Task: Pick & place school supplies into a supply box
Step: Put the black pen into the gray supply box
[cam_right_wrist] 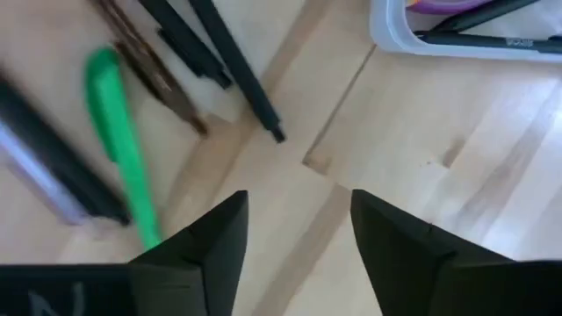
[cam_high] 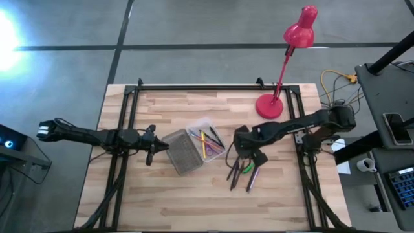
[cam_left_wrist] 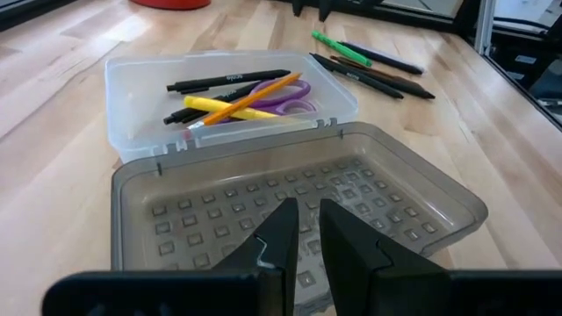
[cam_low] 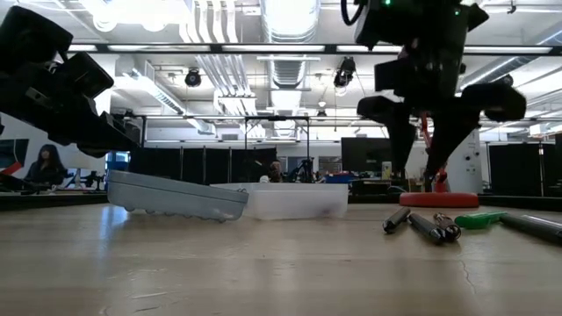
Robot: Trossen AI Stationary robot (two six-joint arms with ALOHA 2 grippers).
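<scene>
Clear supply box lies open w/ pens inside; I see R gripper spread wide above loose pens, L gripper nearly closed, empty, by ribbed lid.

Both arms are dark, nearly black, built of slim jointed segments with bulkier housings at the joints. The left arm ends at its base in a pale, whitish section. Each claw has two flat, matte black fingers with angular, wedge-shaped tips.
</scene>
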